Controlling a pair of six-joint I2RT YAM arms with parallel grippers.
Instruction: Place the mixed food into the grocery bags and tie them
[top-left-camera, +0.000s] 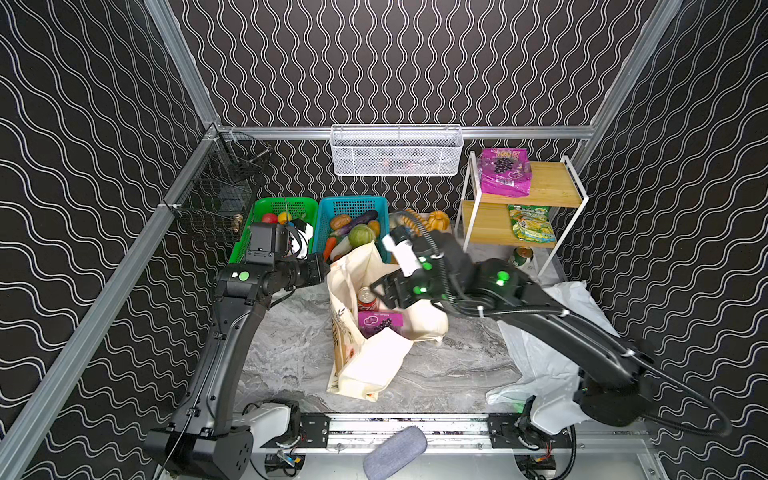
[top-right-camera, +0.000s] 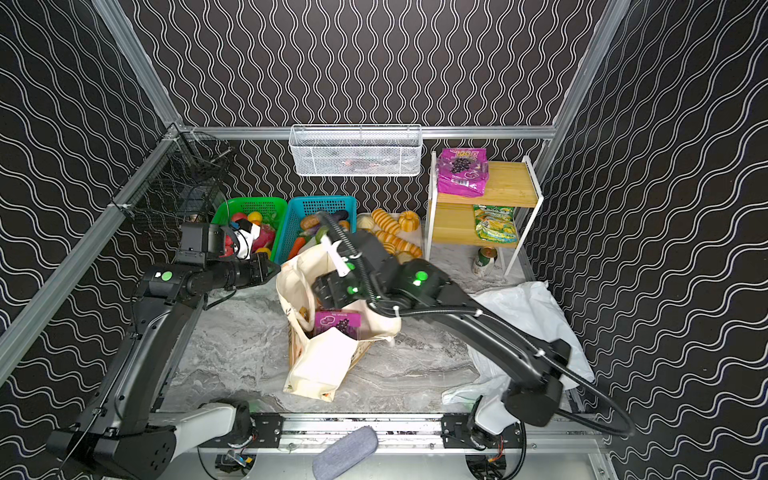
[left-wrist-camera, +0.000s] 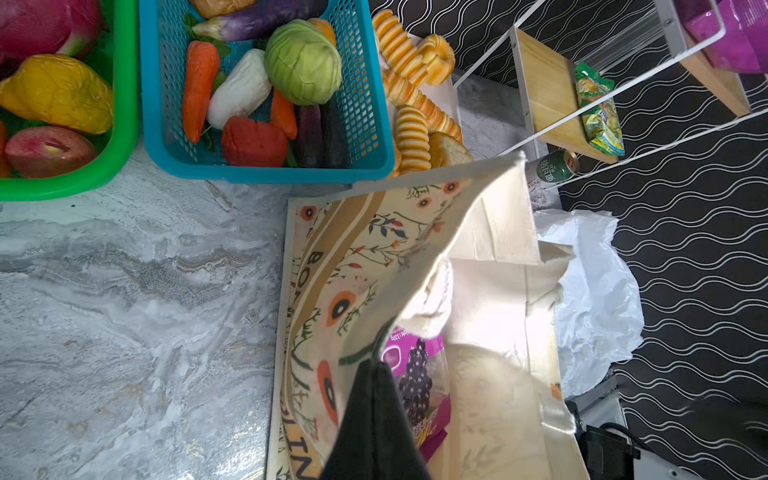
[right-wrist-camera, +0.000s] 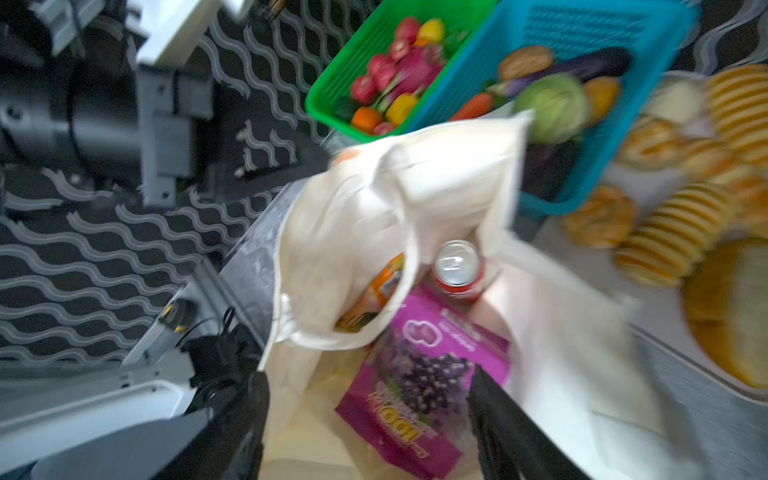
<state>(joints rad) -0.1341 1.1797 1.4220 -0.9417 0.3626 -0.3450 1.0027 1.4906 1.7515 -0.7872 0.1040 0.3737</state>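
Left pincer (left-wrist-camera: 376, 365) pinched shut, forearm level; right pincer (right-wrist-camera: 368, 374) spread wide, pointing down, arm stretched toward the middle.

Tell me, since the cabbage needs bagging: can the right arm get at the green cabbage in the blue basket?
Probably yes. The right end effector is open above the canvas tote, and the green cabbage lies uncovered in the blue basket beyond; only the tote's rim is close.
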